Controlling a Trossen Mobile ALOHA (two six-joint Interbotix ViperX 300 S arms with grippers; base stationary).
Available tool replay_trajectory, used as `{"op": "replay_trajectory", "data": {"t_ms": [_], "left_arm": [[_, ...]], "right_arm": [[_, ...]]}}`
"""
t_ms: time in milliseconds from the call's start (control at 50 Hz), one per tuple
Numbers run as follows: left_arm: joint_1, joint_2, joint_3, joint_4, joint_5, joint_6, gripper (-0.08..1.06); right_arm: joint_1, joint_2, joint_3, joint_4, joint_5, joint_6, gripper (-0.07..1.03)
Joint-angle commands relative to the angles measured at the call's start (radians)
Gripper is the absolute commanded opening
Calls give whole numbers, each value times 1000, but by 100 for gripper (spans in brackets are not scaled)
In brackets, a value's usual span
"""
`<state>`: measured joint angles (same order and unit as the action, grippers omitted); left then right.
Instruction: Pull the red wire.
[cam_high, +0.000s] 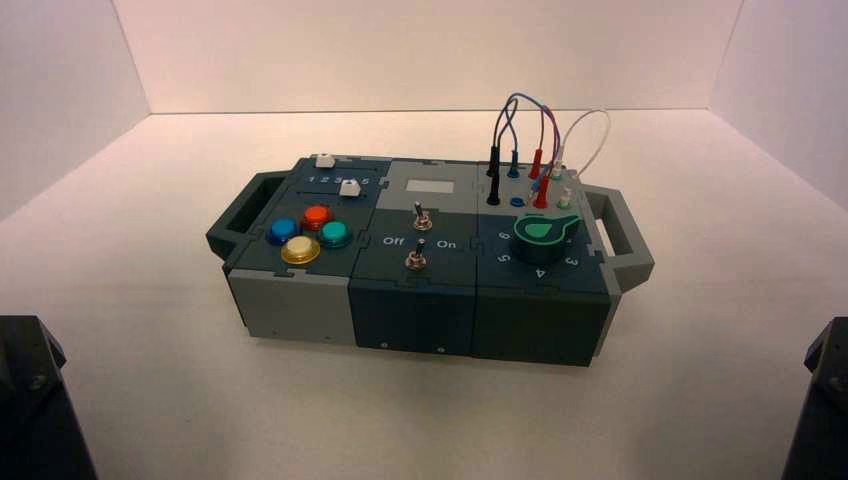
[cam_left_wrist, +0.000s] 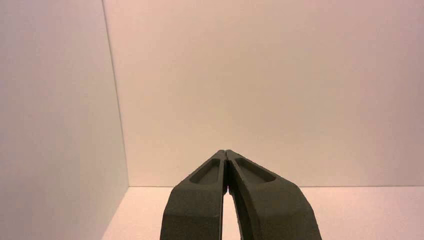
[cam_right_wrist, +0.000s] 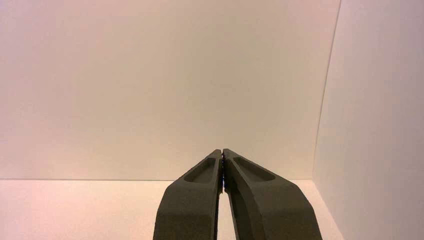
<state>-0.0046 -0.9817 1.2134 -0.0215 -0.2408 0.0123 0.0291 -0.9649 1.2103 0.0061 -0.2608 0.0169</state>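
both grippers wait nearest me well clear of the box, left gripper (cam_left_wrist: 225, 151) and right gripper (cam_right_wrist: 222, 150) each pressed shut; the red wire (cam_high: 555, 134) arches above upright red plugs (cam_high: 537, 163) at the box's far right, ahead and leftward of the right one, which i judge nearer.

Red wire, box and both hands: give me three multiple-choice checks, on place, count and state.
1. Where on the box is the red wire?
A) front left
B) back right
C) middle front
2. How many round coloured buttons?
A) two
B) three
C) four
3. How do the hands' fingers stand?
A) both shut
B) both open
C) only the left open

1 B: the red wire has its plugs in the back right part of the box.
2 C: blue, red, green and yellow buttons show.
3 A: fingertips meet on the left hand and right hand.
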Motion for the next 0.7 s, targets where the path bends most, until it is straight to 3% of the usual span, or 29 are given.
{"op": "replay_trajectory", "data": {"t_ms": [20, 380, 600, 700], "left_arm": [[-3, 6, -28, 0, -2, 5, -3], [-17, 9, -38, 0, 37, 5, -3], [-94, 41, -71, 0, 141, 5, -3], [-143, 69, -91, 0, 201, 5, -3]], "right_arm": [[6, 5, -20, 2, 6, 0, -2], [9, 5, -25, 2, 46, 0, -2], [40, 5, -51, 2, 166, 2, -2], [78, 9, -67, 2, 256, 2, -2]]}}
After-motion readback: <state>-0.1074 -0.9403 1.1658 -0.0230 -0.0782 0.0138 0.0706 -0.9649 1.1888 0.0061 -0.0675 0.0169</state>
